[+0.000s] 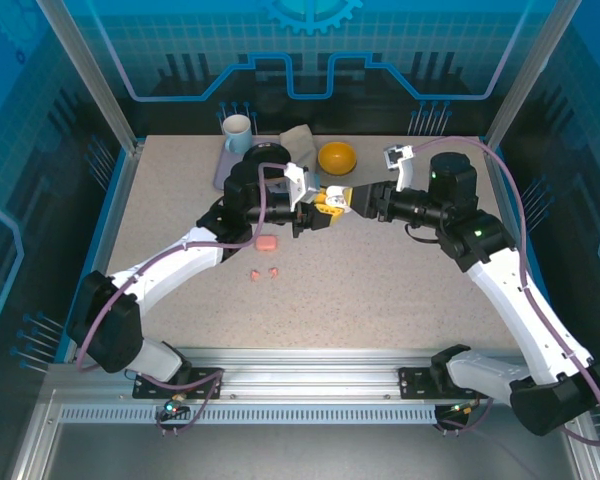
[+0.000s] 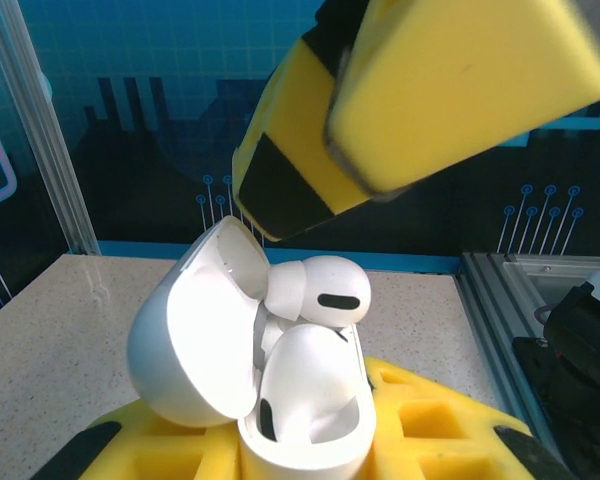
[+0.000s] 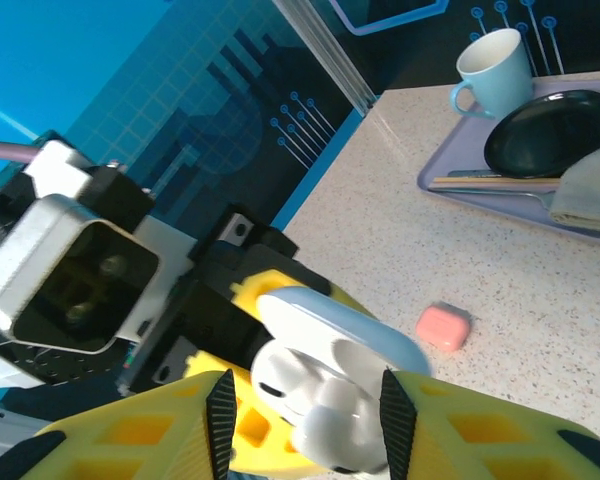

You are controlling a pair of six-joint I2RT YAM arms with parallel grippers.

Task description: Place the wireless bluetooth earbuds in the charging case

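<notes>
Closest to the arm bases, one tiny salmon-pink stemmed plastic earbud [image 1: 257, 273] lies loose on the speckled beige table [image 1: 400, 290]. A second salmon-pink earbud [image 1: 273, 271] lies just beside it. A little further in sits a small rounded salmon-pink plastic case [image 1: 267, 243], closed and apart from both.

Beyond that, the two arms meet over the middle of the table. The left gripper [image 1: 316, 208] is clamped on the base of a glossy white pebble-shaped plastic charging case [image 2: 195, 340], with its yellow ribbed fingers [image 2: 435, 425] on either side. The case's lid is swung open. One white stemmed earbud [image 2: 305, 380] is seated low in the case. The other white earbud [image 2: 320, 290], which has a dark oval vent, stands higher and pokes above the rim.

The right gripper [image 3: 305, 420] comes in from the opposite side, one yellow finger hanging just above that raised earbud. Its jaws stand apart, flanking the white earbuds and the case mouth. The close, partly blurred wrist views do not show whether the jaws are actually pinching the upper earbud or only bracketing it.

Near the far edge, a round orange bowl [image 1: 337, 157] rests on the table. To its left a lavender rectangular tray [image 3: 460, 190] carries a black round plate [image 3: 555, 130], a folded grey-beige cloth [image 1: 298, 138] and a pale blue ceramic mug [image 1: 237, 130] at its back corner.
</notes>
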